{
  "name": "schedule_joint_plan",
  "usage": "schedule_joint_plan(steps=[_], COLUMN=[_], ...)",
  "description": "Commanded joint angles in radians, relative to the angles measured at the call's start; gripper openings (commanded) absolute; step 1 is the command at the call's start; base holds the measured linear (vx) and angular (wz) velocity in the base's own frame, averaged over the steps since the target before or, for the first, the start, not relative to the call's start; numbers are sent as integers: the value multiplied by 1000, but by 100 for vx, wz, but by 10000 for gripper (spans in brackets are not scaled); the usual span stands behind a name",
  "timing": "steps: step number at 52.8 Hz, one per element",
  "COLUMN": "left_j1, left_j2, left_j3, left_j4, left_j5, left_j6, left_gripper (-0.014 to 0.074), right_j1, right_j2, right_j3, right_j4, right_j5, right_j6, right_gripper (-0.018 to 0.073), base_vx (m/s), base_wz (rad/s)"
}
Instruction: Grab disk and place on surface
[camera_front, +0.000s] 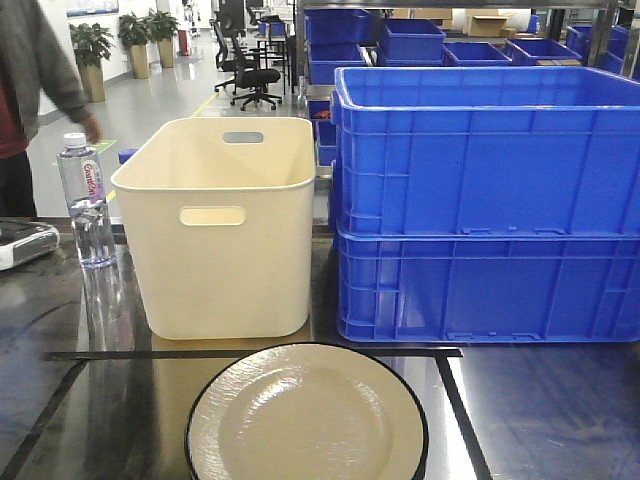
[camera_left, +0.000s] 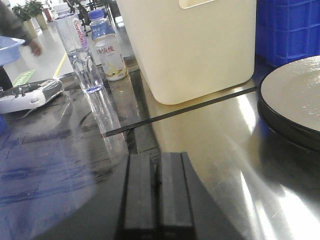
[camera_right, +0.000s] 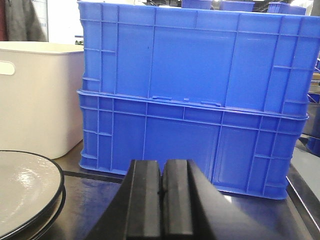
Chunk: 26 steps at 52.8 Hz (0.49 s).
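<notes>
cream bin (camera_front: 228, 225) and blue crates (camera_front: 487, 205) stand behind the disk (camera_front: 306, 415).

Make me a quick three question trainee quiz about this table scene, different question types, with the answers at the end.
1. True or false: the cream bin stands to the right of the stacked blue crates in the front view.
2. Multiple choice: the plate with the black rim lies A) inside the cream bin, B) on the dark tabletop in front of the bin, C) on top of the crates.
3. Fill in: both the left claw and the right claw are ____ and hold nothing.

Key: 1 false, it stands to their left. 2 B. 3 shut.
</notes>
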Motion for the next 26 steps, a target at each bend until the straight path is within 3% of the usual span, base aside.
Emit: schedule_joint_plan(steps=[1, 9, 13, 19, 26], left_j1=[-7, -7, -7, -7, -7], left_j2=[7, 7, 7, 6, -26], left_j3=[-28, -27, -27, -9, 134], left_j4=[0, -5, -92, -239, -368], left_j5=[-87, -87, -88, -109, -303], left_j6=[-12, -11, 3, 125, 255], left_gripper=[0, 1, 1, 1, 1], right_j1=[-3, -3, -3, -3, -3], right_j2=[6, 6, 6, 6, 6], right_j3=[-28, -28, -28, -28, -28], right_j4=[-2, -2, -2, -2, -2], right_j5=[-86, -80, -81, -81, -81], right_j6=[-3, -3, -3, -3, -3], right_gripper=[-9, -9, -9, -9, -9], base_vx=[0, 0, 0, 0, 0], base_wz=[0, 0, 0, 0, 0])
